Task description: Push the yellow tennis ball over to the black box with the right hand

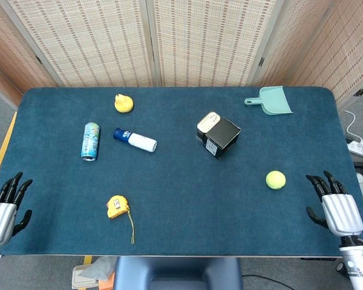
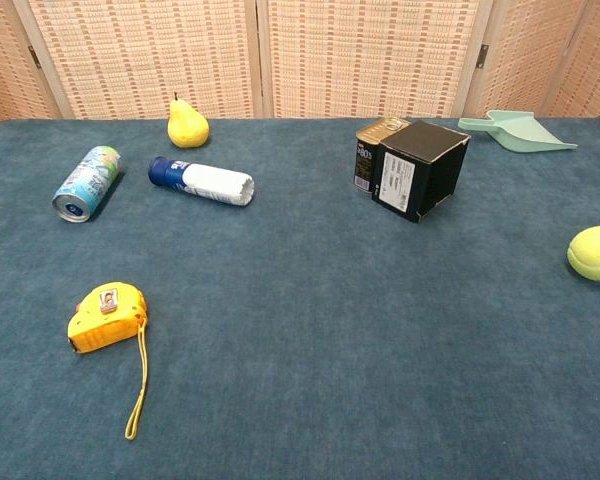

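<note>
The yellow tennis ball (image 1: 276,179) (image 2: 594,252) lies on the blue table toward the right side. The black box (image 1: 222,137) (image 2: 421,167) stands tilted near the table's middle, up and to the left of the ball, with a tin can (image 1: 208,121) (image 2: 376,150) touching its far side. My right hand (image 1: 334,206) hovers over the table's near right corner, fingers spread, holding nothing, a short way right of the ball. My left hand (image 1: 6,204) hovers open over the near left corner. The chest view shows neither hand.
A yellow tape measure (image 1: 117,207) (image 2: 107,316) lies near left. A drinks can (image 1: 91,141) (image 2: 85,182), a white bottle with a blue cap (image 1: 135,139) (image 2: 201,182) and a yellow pear (image 1: 123,103) (image 2: 187,124) sit at the left back. A teal dustpan (image 1: 272,101) (image 2: 517,130) lies back right.
</note>
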Controlling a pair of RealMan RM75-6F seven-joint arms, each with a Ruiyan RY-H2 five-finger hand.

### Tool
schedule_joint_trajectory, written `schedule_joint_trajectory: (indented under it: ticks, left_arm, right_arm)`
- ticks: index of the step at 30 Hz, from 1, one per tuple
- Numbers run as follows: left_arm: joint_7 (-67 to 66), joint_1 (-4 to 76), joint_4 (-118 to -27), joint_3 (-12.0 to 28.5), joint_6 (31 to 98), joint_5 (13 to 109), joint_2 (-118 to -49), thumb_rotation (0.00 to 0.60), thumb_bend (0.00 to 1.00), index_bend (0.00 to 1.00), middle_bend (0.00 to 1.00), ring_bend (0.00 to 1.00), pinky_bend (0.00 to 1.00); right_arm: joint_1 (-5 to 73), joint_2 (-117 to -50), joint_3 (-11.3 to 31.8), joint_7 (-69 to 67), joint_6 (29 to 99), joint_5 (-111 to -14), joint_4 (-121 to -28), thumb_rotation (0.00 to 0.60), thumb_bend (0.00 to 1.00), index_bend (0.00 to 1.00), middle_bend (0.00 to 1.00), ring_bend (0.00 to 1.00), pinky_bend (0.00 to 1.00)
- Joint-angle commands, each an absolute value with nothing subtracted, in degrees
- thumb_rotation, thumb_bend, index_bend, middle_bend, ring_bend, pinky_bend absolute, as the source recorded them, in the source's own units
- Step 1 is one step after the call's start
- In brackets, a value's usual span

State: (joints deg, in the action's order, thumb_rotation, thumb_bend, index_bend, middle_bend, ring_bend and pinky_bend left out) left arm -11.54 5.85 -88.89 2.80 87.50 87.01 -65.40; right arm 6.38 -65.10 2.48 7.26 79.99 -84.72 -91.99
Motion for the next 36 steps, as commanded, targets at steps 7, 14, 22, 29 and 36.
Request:
schedule_joint_trajectory:
  ticks: [7, 14, 22, 29, 36]
  left_arm:
    - [-10.6, 5.7, -89.1, 2.9, 88.1, 87.5, -65.2, 0.600, 0.40, 0.18, 0.06, 0.12, 0.35]
    - [-9.8, 6.3, -88.2, 2.7, 86.7, 87.4, -65.5, 0.600, 0.40, 0.18, 0.06, 0.12, 0.35]
    - [-10.7, 5.5, -88.3, 3.6, 87.9, 85.6, -65.8, 0.600, 0.40, 0.18, 0.06, 0.12, 0.35]
    - [-13.5, 5.4, -88.4, 4.3, 87.8, 83.9, -66.6, 0.600, 0.40, 0.18, 0.06, 0.12, 0.35]
    - [-16.0, 5.4, -88.0, 6.2, 87.8, 80.1, -67.9, 0.600, 0.40, 0.18, 0.06, 0.12, 0.36]
  right_arm:
    - [6.8, -65.1, 1.6, 7.2, 78.4, -84.8, -91.1, 0.600, 0.32, 0.13, 0.19, 0.00, 0.19]
    - [8.1, -66.3, 1.5, 5.9, 77.7, -86.9, -83.8, 0.600, 0.80, 0.40, 0.48, 0.23, 0.44]
    - [12.1, -68.5, 0.2, 2.1, 76.0, -93.2, -73.2, 0.600, 1.00, 0.72, 0.84, 0.55, 0.77]
    - [18.2, -66.9, -3.2, -3.4, 65.9, -96.8, -69.7, 0.600, 1.00, 0.73, 0.89, 0.58, 0.80]
    - [24.0, -68.6, -5.3, -5.4, 56.6, -98.9, -65.1, 0.600, 1.00, 0.73, 0.89, 0.58, 0.80]
